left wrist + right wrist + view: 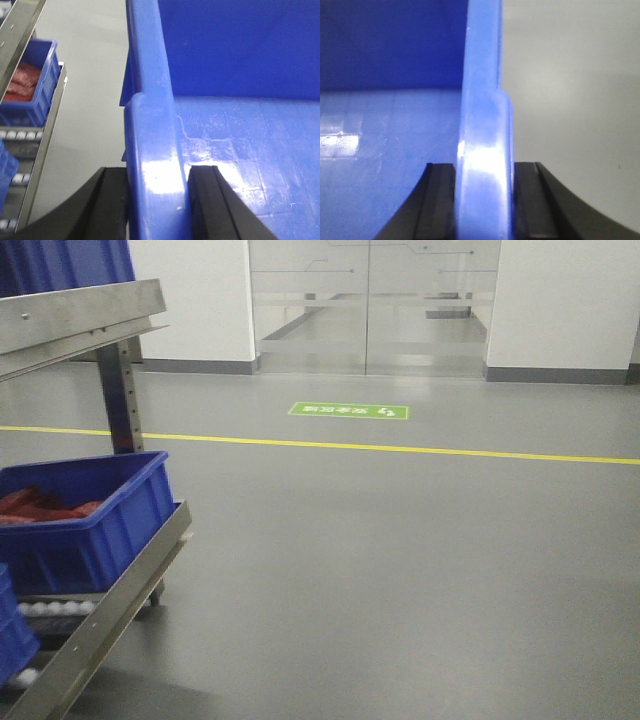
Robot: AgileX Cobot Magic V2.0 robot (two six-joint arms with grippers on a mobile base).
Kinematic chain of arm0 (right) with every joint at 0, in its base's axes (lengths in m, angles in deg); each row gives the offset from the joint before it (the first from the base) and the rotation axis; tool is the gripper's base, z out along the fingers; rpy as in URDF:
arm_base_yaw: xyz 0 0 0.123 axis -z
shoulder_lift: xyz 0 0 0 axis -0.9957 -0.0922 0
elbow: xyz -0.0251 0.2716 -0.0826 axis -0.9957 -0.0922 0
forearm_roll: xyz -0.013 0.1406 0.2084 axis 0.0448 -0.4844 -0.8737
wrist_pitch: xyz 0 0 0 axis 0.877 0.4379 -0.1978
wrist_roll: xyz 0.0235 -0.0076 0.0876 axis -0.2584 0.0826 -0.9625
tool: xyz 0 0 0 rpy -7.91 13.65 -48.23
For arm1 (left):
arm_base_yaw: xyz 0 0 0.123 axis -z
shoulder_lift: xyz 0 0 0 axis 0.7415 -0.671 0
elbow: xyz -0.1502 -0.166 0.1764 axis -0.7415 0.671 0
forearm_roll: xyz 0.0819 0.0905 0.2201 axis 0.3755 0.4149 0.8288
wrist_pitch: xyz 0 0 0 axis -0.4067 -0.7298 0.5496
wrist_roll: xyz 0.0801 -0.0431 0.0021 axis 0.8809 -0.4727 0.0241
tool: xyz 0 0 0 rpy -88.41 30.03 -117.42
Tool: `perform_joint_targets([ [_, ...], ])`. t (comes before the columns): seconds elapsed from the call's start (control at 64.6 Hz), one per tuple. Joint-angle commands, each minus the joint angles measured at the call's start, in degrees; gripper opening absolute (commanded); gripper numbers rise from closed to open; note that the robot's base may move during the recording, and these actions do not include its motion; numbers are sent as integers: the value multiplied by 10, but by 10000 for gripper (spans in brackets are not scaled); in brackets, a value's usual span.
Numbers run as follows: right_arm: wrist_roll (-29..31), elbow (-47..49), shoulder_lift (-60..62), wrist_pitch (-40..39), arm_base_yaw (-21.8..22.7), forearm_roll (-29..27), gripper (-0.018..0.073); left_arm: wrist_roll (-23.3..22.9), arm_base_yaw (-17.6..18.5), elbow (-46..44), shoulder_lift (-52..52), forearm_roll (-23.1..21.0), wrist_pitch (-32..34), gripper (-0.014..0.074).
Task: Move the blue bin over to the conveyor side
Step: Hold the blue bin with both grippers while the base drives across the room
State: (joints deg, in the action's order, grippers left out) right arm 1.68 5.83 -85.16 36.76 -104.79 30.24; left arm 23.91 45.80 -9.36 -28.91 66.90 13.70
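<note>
At the far left the conveyor (110, 620) runs along my left side, two levels of steel rail with white rollers. In the front view I count three other blue crates on it: an upper crate (60, 265) on the top level, a crate with red contents (90, 530) at the lower level's far end, and a near crate (12, 635) showing only a corner.

The blue bin (250, 150) makes four, and it is the only one in my grip. It sits between my two arms, right of the conveyor's outer rail, with bare floor between them. I cannot see what, if anything, is under it.

My left pincer (159, 200) is narrow, clamped over the bin's left wall with one finger outside and one inside. My right pincer (485, 200) grips the right wall the same way. That makes two pincers and one bin.

As I judge it, the carry goes best with both arms travelling left together at one height and a fixed spacing. Glossy plastic held only by thin walls could twist or slip. I would approach the outer rail slowly, clear of the crate with red contents.
</note>
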Motion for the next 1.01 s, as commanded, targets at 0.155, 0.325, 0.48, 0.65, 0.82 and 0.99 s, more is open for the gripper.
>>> perform_joint_targets([
  [0.155,6,7,12,-47,4,51,-79,10,0,-9,9,23,59,-17],
  [0.325,6,7,12,-47,4,51,-79,10,0,-9,9,23,59,-17],
  [0.48,6,7,12,-47,4,51,-79,10,0,-9,9,23,59,-17],
  [0.65,6,7,12,-47,4,51,-79,10,0,-9,9,23,59,-17],
  [0.82,6,7,12,-47,4,51,-79,10,0,-9,9,23,59,-17],
  [0.99,6,7,12,-47,4,51,-79,10,0,-9,9,23,59,-17],
])
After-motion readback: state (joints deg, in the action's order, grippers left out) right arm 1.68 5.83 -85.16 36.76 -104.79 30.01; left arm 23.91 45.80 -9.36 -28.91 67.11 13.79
